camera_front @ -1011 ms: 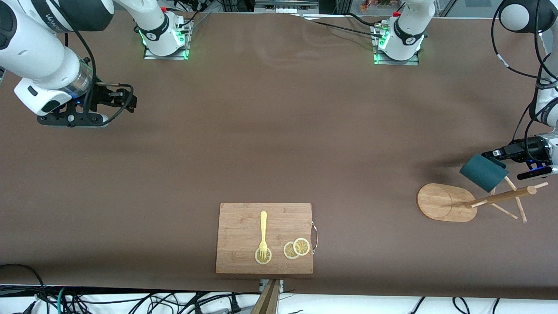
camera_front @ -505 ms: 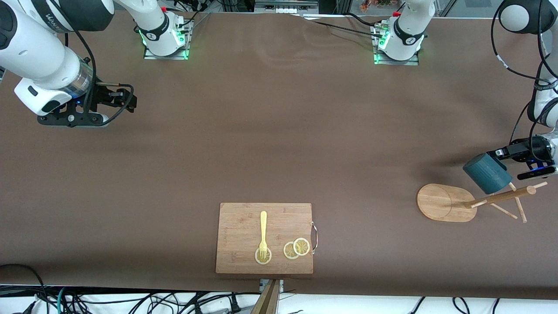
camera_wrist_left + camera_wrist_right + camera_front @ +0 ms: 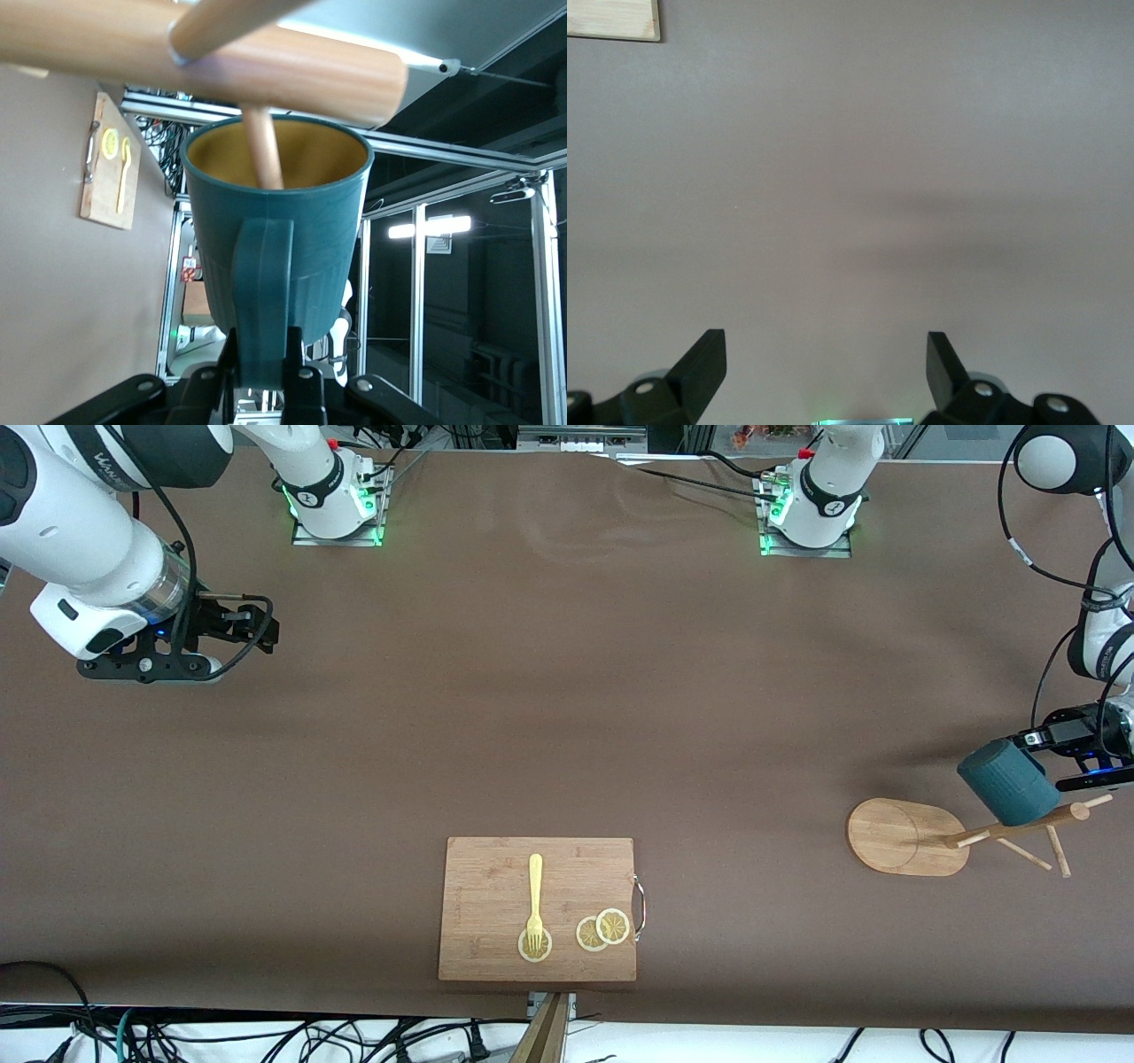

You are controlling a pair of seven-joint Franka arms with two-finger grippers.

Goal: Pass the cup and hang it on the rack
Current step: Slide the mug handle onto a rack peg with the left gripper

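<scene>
1 cup (image 3: 1010, 783) clamped in left gripper (image 3: 263, 382) over 1 rack (image 3: 908, 836) near table (image 3: 567, 717) edge; right gripper (image 3: 824, 363) waiting, fingers apart, empty.

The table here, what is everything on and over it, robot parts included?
cup: one, dark teal, tan inside, held by its handle over the rack; a peg reaches into its mouth in the left wrist view.
rack: one, light wood, oval base on the table toward the left arm's end.
cutting board: one, light wood, metal handle, on the table nearest the front camera.
fork: one, pale yellow, on the cutting board.
lemon slices: three, yellow, on the cutting board, one under the fork's tines.
left gripper: fingers shut on the cup's handle.
right gripper: fingers open, waiting over bare table at the right arm's end.
</scene>
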